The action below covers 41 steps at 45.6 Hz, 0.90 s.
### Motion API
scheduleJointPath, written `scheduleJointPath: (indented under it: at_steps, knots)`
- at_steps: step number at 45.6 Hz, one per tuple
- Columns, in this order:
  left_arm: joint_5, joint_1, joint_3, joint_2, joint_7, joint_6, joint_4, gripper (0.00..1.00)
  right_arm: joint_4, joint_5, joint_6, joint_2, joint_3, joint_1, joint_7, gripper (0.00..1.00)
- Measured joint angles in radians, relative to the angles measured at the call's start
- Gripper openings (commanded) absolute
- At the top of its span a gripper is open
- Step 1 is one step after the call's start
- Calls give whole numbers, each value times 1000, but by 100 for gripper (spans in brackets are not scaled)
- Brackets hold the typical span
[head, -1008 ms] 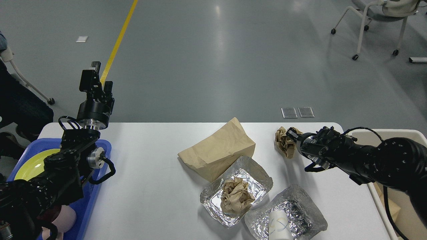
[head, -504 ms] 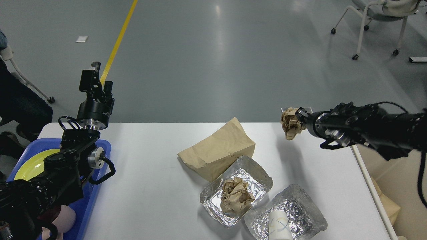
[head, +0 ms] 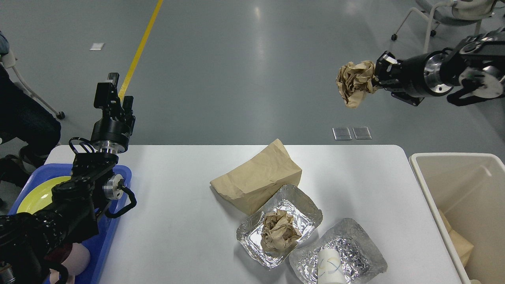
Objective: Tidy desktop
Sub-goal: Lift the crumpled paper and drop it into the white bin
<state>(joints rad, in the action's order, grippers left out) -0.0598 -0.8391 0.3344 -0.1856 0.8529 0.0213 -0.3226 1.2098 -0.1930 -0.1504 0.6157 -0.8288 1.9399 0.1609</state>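
Observation:
The white desktop (head: 177, 221) holds a brown paper bag (head: 258, 181), a foil dish (head: 305, 209) with a crumpled paper ball (head: 279, 230) in it, and a second foil dish (head: 355, 248) with a white paper cup (head: 329, 268). My right gripper (head: 376, 75) is shut on another crumpled brown paper ball (head: 354, 82), held high in the air beyond the desk's far right corner. My left gripper (head: 112, 92) points up above the desk's far left corner, holding nothing; its fingers cannot be told apart.
A beige bin (head: 446, 173) stands off the desk's right edge with brown paper inside. A blue tray (head: 106, 236) with a yellow-green plate (head: 35, 195) sits at the left edge. A person's legs are at far left, a wheeled chair (head: 449, 15) at top right.
My right arm has lifted the crumpled paper ball from the desk's far right part high into the air and slightly rightward. The left arm has not moved.

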Motion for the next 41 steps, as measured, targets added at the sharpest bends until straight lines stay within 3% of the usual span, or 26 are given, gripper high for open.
scheduleJointPath:
  at_steps: [10, 21, 31, 33, 35, 36, 38, 39, 41]
  knots:
    - [0, 0, 0, 0, 0, 0, -1, 97, -80, -2, 64, 37, -62, -60, 0, 0]
    - [0, 0, 0, 0, 0, 0, 0, 97, -205, -5, 264, 92, -75, -372, 1, 0]
    - [0, 0, 0, 0, 0, 0, 0, 97, -383, -3, 332, 73, -32, -705, -1, 6]
    - [0, 0, 0, 0, 0, 0, 0, 97, -412, -3, 333, 65, -8, -763, -1, 15]
    - [0, 0, 0, 0, 0, 0, 0, 97, -442, -3, 333, 58, 21, -825, -1, 33]
    - [0, 0, 0, 0, 0, 0, 0, 97, -456, -3, 333, 55, 33, -851, -1, 48]
    - [0, 0, 0, 0, 0, 0, 0, 97, -486, -3, 332, 43, 58, -902, -1, 90]
    - [0, 0, 0, 0, 0, 0, -1, 97, -504, -3, 332, 34, 70, -927, -2, 100]
    - [0, 0, 0, 0, 0, 0, -1, 97, -532, -3, 332, 18, 85, -964, -2, 100]
